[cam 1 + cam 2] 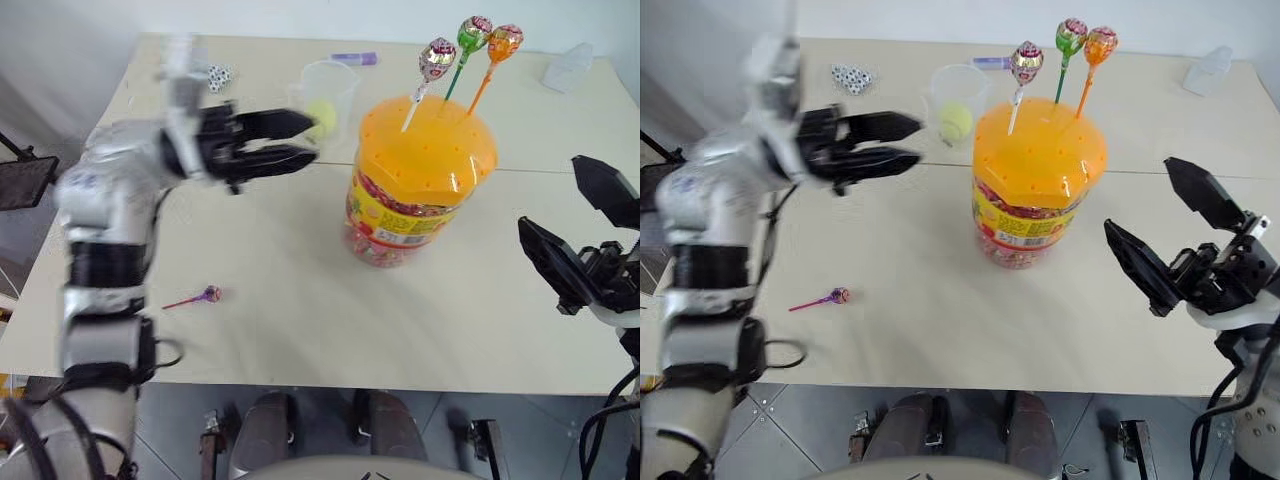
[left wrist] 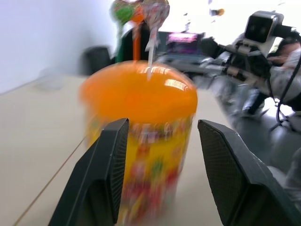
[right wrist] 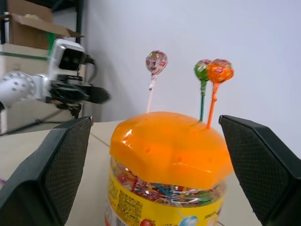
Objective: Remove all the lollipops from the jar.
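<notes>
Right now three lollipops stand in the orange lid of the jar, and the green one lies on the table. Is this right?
Not quite. The lollipop on the table is purple, as the left eye view shows. Green stands in the lid with the pink-silver and orange ones.

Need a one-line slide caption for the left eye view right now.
Left gripper open beside the jar, three lollipops standing in its lid, one purple lollipop on the table.
</notes>
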Tool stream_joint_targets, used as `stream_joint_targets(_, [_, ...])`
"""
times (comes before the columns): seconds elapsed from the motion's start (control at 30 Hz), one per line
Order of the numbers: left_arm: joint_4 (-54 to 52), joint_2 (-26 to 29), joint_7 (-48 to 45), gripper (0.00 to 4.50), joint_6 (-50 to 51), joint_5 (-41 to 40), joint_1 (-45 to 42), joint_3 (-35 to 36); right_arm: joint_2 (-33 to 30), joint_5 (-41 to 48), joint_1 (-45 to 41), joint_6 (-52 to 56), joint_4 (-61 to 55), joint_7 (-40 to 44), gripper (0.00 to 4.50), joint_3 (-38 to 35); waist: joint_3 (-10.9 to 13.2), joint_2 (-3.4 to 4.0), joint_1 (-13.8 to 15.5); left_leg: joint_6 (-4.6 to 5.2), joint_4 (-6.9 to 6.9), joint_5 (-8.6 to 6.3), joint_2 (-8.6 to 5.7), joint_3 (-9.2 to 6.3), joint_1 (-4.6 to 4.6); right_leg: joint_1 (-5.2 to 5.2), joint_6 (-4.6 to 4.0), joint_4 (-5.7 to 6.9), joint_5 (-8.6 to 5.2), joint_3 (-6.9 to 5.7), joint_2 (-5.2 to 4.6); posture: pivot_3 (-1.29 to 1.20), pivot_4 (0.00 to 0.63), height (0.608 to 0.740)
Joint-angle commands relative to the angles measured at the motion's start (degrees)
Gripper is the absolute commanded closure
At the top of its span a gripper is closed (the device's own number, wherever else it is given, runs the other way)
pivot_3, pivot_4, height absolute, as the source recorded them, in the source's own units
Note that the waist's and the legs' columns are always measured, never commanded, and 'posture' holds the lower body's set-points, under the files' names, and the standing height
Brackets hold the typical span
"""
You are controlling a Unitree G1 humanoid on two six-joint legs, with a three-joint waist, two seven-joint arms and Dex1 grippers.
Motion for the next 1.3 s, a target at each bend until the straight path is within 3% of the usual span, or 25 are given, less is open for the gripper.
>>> stream_joint_targets(0.03, [3.8,-4.5,2.1,2.02,-1.7,1.1,-6.2,-0.7,0.5,2.5,2.0,-1.2,-2.5,-2.4,0.0,-4.8,0.0,0.0,-0.3,0.01,-0.04,0.0,0.01,0.01,0.02,-0.02,0.0,-0.03,0.0,0.03,0.0,0.0,0.15,0.74])
stream_joint_targets(0.27, [10.1,-10.7,5.4,2.02,-1.7,5.2,-12.4,-3.5,2.0,1.7,7.8,-2.6,-4.2,-1.9,0.0,-6.6,0.0,0.0,0.0,0.13,-0.06,0.08,0.01,0.04,0.11,-0.01,0.0,-0.03,0.0,0.22,0.02,0.0,0.15,0.74])
stream_joint_targets(0.37, [10.2,-12.2,4.4,2.6,0.9,3.5,-13.1,-2.6,3.1,1.4,9.3,-3.6,-4.7,-2.3,0.0,-6.8,0.0,-0.01,0.1,0.2,-0.06,0.12,-0.01,-0.03,0.11,-0.01,0.01,-0.08,0.0,0.34,0.01,0.0,0.15,0.74])
stream_joint_targets(0.57, [13.2,-13.6,5.1,4.48,0.7,2.4,-14.4,0.1,4.3,1.2,10.2,-5.1,-4.4,-1.0,0.0,-5.2,0.0,-0.01,0.1,0.2,-0.06,0.12,-0.02,-0.08,0.12,-0.01,0.01,-0.07,0.01,0.34,-0.01,0.0,0.15,0.74])
stream_joint_targets(0.7, [14.8,-15.0,9.7,4.48,1.7,-4.3,-15.5,9.7,2.8,2.1,7.4,-4.3,-3.9,0.6,0.0,-1.9,0.0,-0.01,-0.1,0.2,-0.04,0.12,-0.01,-0.07,0.1,-0.01,0.02,-0.09,0.01,0.35,-0.02,0.0,0.15,0.74])
stream_joint_targets(0.83, [12.5,-8.4,13.7,4.48,7.9,-8.7,-11.4,17.0,-1.4,4.1,1.9,-1.5,-3.1,4.6,0.0,3.0,0.0,0.0,-1.2,0.2,-0.07,0.13,0.13,-0.07,0.17,-0.03,0.01,0.0,0.01,0.36,-0.02,0.0,0.15,0.74])
stream_joint_targets(1.03, [2.3,7.3,14.0,4.48,16.7,-5.0,4.5,14.0,-7.2,3.2,-2.5,1.4,-0.6,16.2,0.0,10.1,0.0,0.0,-1.4,0.12,-0.21,0.1,0.39,-0.11,0.34,-0.03,0.01,0.17,0.01,0.3,0.08,0.0,0.15,0.74])
stream_joint_targets(1.17, [-10.1,22.1,10.1,4.48,16.3,0.0,30.2,14.0,-10.9,-1.5,-2.7,0.6,4.5,27.3,0.0,14.2,0.1,-0.14,-1.4,0.14,-0.16,-0.03,0.39,-0.16,0.23,-0.05,0.01,0.07,0.01,0.32,0.03,0.0,0.15,0.74])
stream_joint_targets(1.3, [-11.7,27.2,11.3,4.48,11.5,4.5,48.0,17.3,-11.9,-5.6,-2.9,-1.1,9.8,31.8,0.0,14.9,0.1,-0.29,-0.8,0.13,-0.1,-0.14,0.42,-0.19,0.18,-0.02,0.0,-0.04,0.0,0.26,-0.03,0.0,0.15,0.74])
